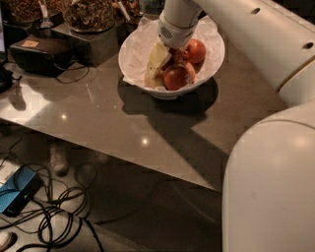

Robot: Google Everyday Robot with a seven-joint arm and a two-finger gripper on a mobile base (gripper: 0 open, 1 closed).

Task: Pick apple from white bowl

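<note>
The white bowl (138,49), lined with crumpled white paper, stands at the back of the grey table (98,118). In it, the dull brownish-red apple (175,77) lies at the front, with a bright red apple (195,50) behind it to the right. My gripper (164,63) reaches down into the bowl from above. Its pale tip is at the left of the brownish-red apple and close above it. The white wrist (174,27) hides the back of the bowl.
Glass jars of nuts (88,12) and a black box (42,51) stand at the back left of the table. My white arm (266,162) fills the right side. Below the table's front edge, cables (59,216) and a blue box (15,194) lie on the floor.
</note>
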